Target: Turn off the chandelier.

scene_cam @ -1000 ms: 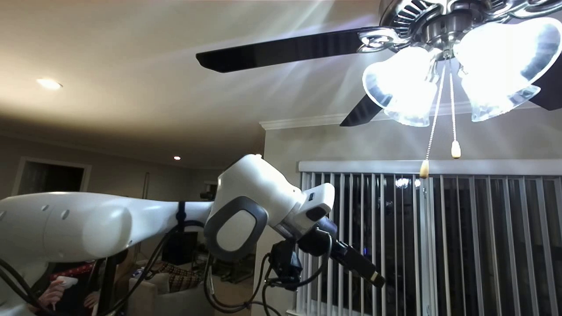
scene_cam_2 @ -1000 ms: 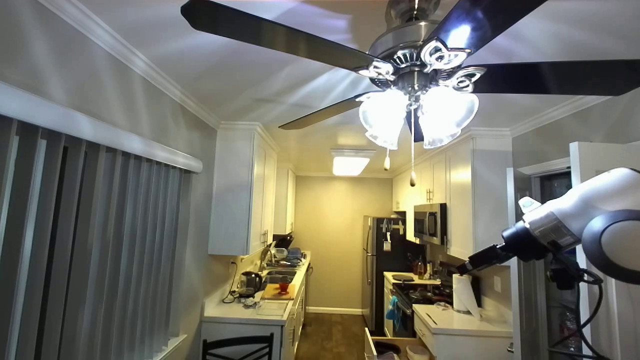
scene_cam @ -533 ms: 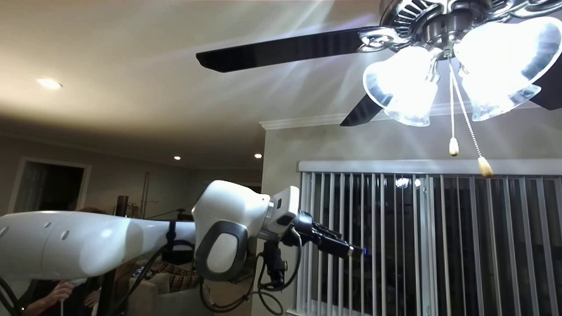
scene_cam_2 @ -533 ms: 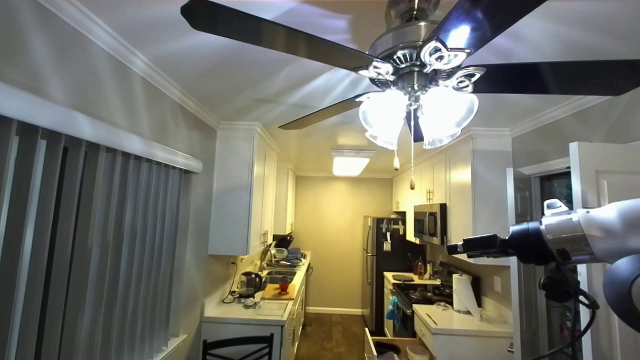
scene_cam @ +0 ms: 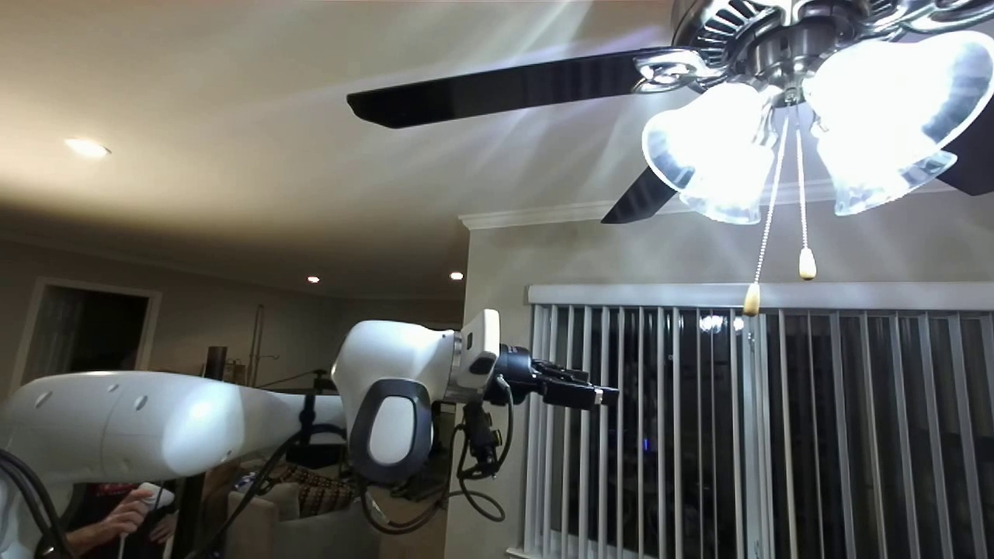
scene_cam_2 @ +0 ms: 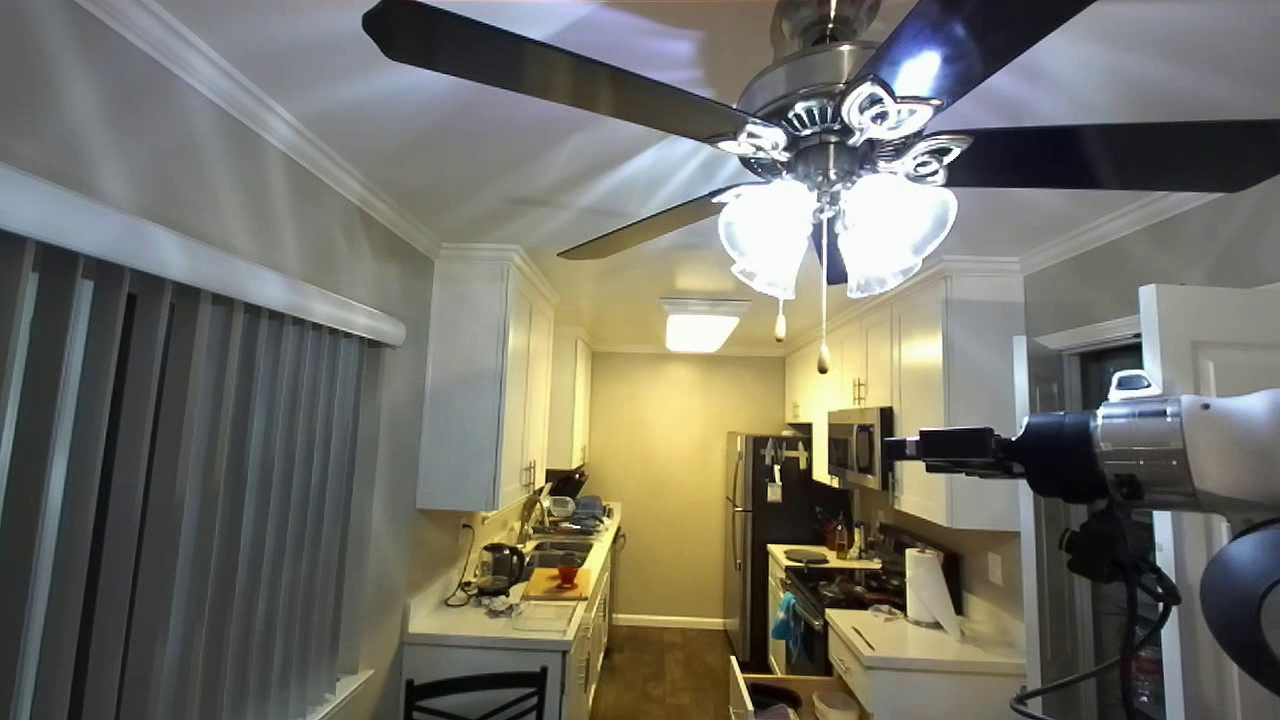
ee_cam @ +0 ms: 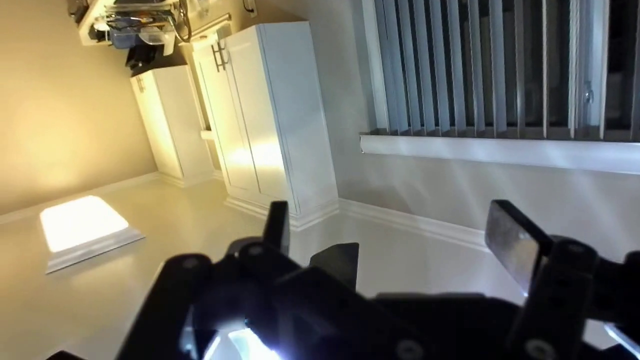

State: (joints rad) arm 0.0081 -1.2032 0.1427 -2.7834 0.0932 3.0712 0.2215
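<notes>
The chandelier is lit in both exterior views, its frosted shades (scene_cam: 714, 147) (scene_cam_2: 890, 235) glowing under dark fan blades. Two pull chains hang from its hub: the longer ends in a wooden knob (scene_cam: 752, 299) (scene_cam_2: 823, 358), the shorter in a paler knob (scene_cam: 808, 264) (scene_cam_2: 780, 327). My gripper (scene_cam: 609, 396) (scene_cam_2: 893, 449) is nearly level, lower than both knobs and off to their side, apart from them. In the wrist view my gripper (ee_cam: 387, 232) is open, with nothing between its fingers. A dark blade tip (ee_cam: 342, 257) shows behind it; the chains do not show there.
Vertical blinds (scene_cam: 699, 435) (scene_cam_2: 180, 480) cover the window. Kitchen cabinets (scene_cam_2: 485, 380) and a microwave (scene_cam_2: 860, 445) stand beyond the fan. A door (scene_cam_2: 1200, 345) stands behind the arm. A person's hand (scene_cam: 116, 520) shows at the lower left.
My gripper has risen and tilted up from pointing downward to nearly level. The longer chain's knob has swung to one side and back. The shades have stayed lit.
</notes>
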